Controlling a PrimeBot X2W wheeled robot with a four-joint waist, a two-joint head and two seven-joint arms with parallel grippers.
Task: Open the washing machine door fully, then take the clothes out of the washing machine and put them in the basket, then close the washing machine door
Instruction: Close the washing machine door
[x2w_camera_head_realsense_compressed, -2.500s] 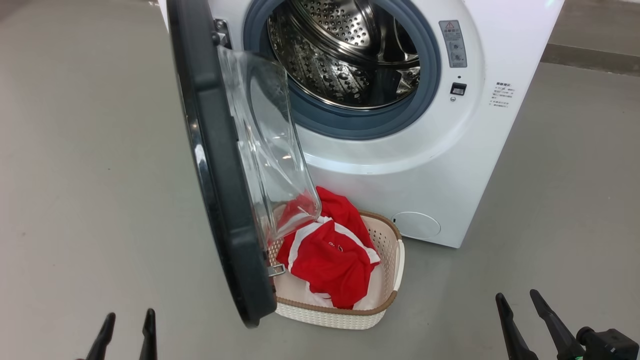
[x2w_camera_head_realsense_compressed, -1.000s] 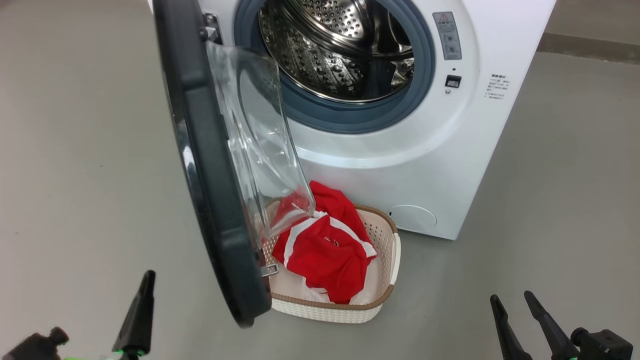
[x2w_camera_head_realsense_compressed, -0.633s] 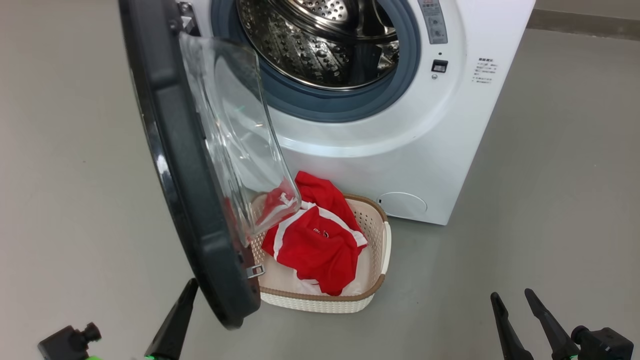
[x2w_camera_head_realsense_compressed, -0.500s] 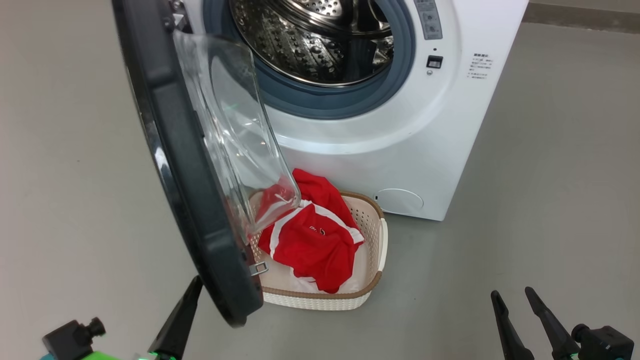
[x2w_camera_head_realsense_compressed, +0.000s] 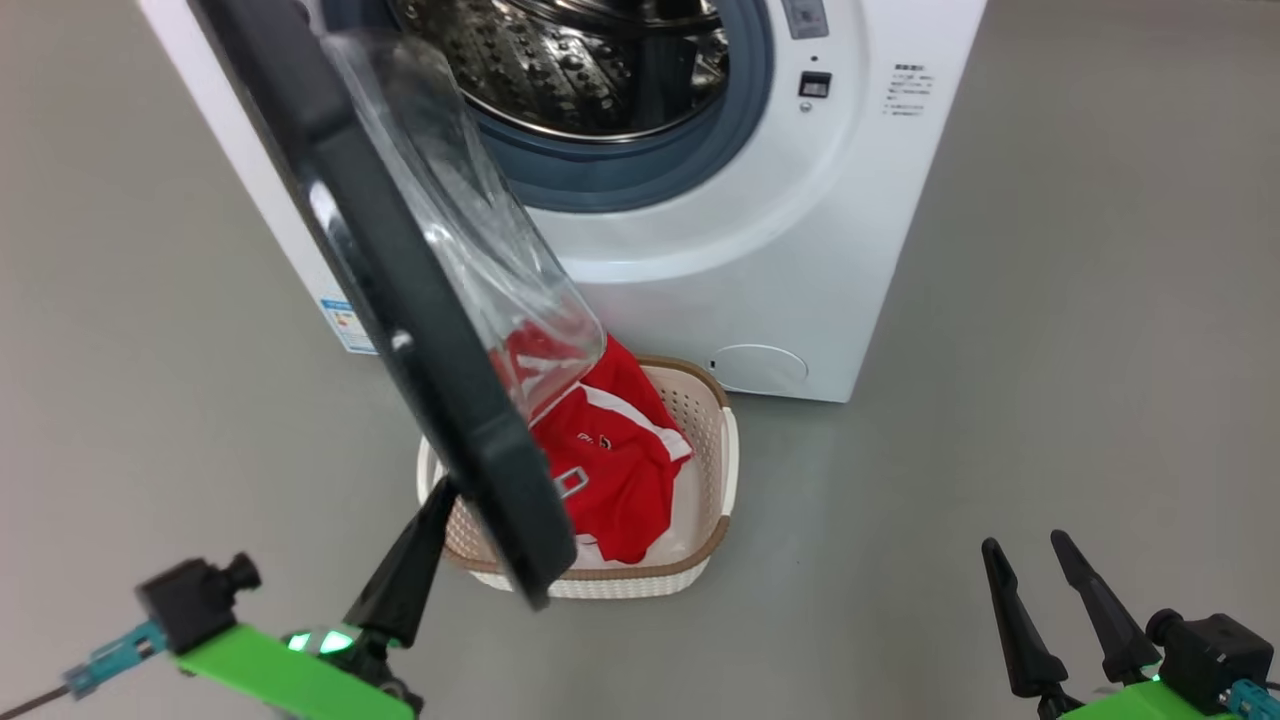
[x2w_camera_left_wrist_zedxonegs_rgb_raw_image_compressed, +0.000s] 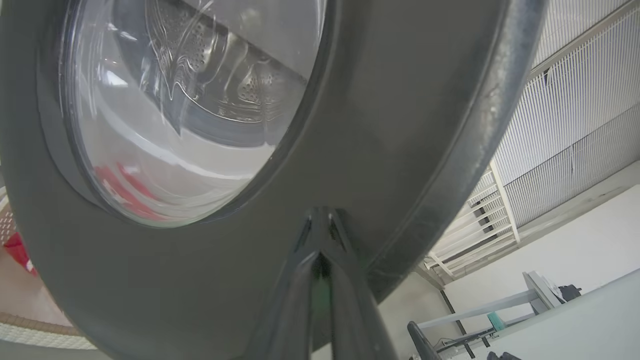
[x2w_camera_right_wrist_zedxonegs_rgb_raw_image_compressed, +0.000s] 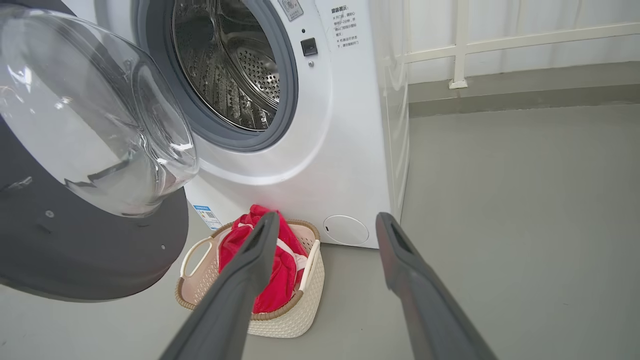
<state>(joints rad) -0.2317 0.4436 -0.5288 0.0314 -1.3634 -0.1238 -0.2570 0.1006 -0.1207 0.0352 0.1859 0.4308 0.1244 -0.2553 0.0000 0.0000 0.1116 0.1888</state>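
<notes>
Our left pincer (x2w_camera_head_realsense_compressed: 445, 492) has its fingers pressed together with nothing between them. Its tips rest against the glossy outer face of the washing machine door (x2w_camera_head_realsense_compressed: 400, 300), low on the black rim. The door stands partly swung out from the washing machine (x2w_camera_head_realsense_compressed: 760, 260), and its clear glass bowl (x2w_camera_head_realsense_compressed: 480, 270) hangs above the basket (x2w_camera_head_realsense_compressed: 727, 445). The basket sits on the grey floor (x2w_camera_head_realsense_compressed: 1050, 300) just in front of the machine. The red clothes (x2w_camera_head_realsense_compressed: 615, 470) with white stripes lie heaped inside it. The perforated steel drum (x2w_camera_head_realsense_compressed: 570, 70) shows through the open port behind the grey gasket. Our right pincer (x2w_camera_head_realsense_compressed: 1025, 545) hovers above the floor with its fingers spread apart, well to the right of the basket.
</notes>
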